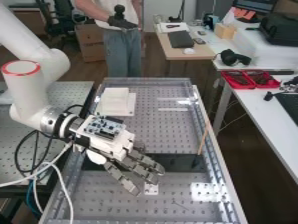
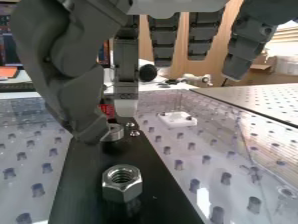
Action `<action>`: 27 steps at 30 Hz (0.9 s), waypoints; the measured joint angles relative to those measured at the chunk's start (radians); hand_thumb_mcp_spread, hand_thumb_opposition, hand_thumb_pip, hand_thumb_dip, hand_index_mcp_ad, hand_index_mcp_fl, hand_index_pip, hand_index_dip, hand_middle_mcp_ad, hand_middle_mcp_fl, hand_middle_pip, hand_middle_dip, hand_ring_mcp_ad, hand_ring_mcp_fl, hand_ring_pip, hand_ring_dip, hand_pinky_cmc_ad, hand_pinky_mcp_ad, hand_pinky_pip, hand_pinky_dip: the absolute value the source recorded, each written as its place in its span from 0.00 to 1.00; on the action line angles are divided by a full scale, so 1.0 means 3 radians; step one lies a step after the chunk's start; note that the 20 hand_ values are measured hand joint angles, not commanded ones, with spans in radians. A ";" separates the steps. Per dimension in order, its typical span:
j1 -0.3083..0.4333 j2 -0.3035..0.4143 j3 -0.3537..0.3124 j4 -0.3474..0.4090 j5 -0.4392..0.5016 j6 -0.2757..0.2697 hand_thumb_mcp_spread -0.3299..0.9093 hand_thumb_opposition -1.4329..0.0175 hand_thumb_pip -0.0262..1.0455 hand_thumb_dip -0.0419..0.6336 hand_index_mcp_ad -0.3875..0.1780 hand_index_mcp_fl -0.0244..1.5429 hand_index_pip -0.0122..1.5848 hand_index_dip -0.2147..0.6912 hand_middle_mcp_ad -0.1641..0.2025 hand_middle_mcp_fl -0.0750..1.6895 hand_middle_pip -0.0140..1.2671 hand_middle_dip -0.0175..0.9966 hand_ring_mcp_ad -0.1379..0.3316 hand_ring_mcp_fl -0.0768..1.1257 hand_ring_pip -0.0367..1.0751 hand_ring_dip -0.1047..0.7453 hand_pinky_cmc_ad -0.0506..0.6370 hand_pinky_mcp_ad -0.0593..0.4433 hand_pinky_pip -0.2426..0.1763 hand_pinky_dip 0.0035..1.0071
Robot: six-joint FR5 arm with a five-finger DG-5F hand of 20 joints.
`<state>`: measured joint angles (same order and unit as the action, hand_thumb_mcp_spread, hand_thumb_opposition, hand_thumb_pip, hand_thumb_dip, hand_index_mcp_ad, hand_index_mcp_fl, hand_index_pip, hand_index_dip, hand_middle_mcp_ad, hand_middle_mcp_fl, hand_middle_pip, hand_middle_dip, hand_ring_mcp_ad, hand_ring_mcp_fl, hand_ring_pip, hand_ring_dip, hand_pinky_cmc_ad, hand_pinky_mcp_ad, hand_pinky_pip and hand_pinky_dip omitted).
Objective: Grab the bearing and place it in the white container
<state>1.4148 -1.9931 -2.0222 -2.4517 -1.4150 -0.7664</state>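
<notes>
"What's at the far left?"

"The white robot arm, slanting in over the bench. Next comes the white container, toward the bench's far end."

"And then?"

"The hand, palm facing down, with its dark grey fingers reaching toward the near right. They're open and nearly straight, and the thumb is bent only a little; I see nothing in their grasp."

"So where's the bearing?"

"The wrist view has a short steel ring, which I take for the bearing, on the black bar right by the thumb's tip (whether they touch, I can't tell). A steel hex nut lies flat on the same bar, nearer the wrist camera."

"Anything further right?"

"A small white plate near the fingertips, then a thin wooden stick along the bench's right side. Beyond that, red trays sit on the white side table."
</notes>
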 joint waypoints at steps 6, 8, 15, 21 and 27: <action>0.0006 -0.0009 -0.0013 0.0033 0.0020 -0.0013 0.53 0.39 0.68 0.47 0.55 0.03 0.91 0.50 0.69 0.05 0.10 0.17 0.64 0.06 0.10 0.20 0.72 0.77 0.37 0.25; 0.0007 -0.0013 -0.0018 0.0054 0.0026 -0.0026 0.53 0.39 0.68 0.47 0.55 0.03 0.91 0.50 0.69 0.05 0.10 0.17 0.64 0.06 0.10 0.20 0.72 0.77 0.37 0.25; 0.0005 -0.0032 -0.0019 0.0058 0.0009 -0.0048 0.53 0.39 0.68 0.47 0.55 0.03 0.92 0.50 0.69 0.05 0.10 0.17 0.64 0.06 0.10 0.20 0.72 0.77 0.37 0.25; -0.0012 -0.0048 -0.0020 0.0058 -0.0053 -0.0046 0.53 0.39 0.68 0.47 0.53 0.03 0.92 0.50 0.68 0.05 0.10 0.17 0.64 0.06 0.10 0.20 0.72 0.77 0.37 0.25; -0.0051 -0.0034 -0.0022 0.0103 -0.0135 -0.0102 0.53 0.39 0.68 0.47 0.53 0.03 0.93 0.49 0.69 0.05 0.10 0.17 0.64 0.06 0.10 0.20 0.72 0.77 0.37 0.25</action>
<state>1.3996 -2.0033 -2.0289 -2.4208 -1.4555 -0.7972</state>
